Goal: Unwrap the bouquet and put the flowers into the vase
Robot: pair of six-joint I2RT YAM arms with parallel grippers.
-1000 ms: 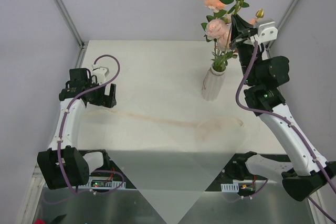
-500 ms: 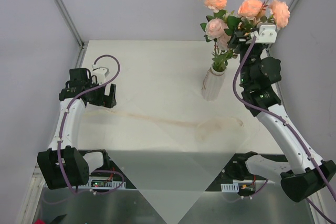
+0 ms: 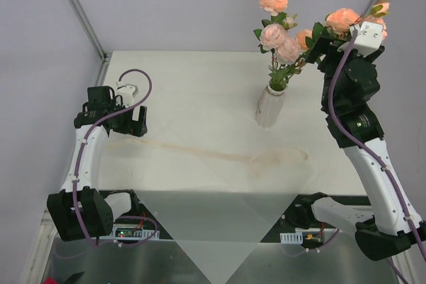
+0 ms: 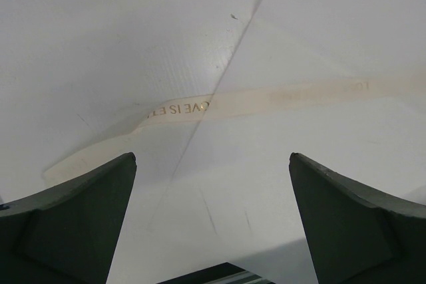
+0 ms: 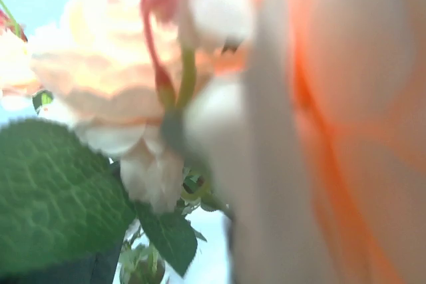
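Observation:
The off-white ribbed vase (image 3: 270, 107) stands at the back right of the table. The flowers (image 3: 274, 0) stand in it, several peach-pink blooms on green stems. One stem leans right, and its blooms (image 3: 343, 17) rest against my right gripper (image 3: 318, 47), which is raised beside the bunch. In the right wrist view blurred petals (image 5: 100, 78) and a leaf (image 5: 53, 191) fill the frame and hide the jaws. My left gripper (image 3: 128, 130) (image 4: 213, 159) hangs open and empty over the table at the left, above a cream ribbon (image 4: 279, 96).
The white wrapping sheet (image 3: 213, 231) lies flat at the table's front middle and overhangs the near edge. The cream ribbon (image 3: 200, 153) runs across the table from left to right. Grey walls with metal posts (image 3: 80, 11) close in the back and both sides.
My right gripper has moved right and down, away from the vase's neck. The stem beside it has swung right, its blooms now showing. The left arm has not moved.

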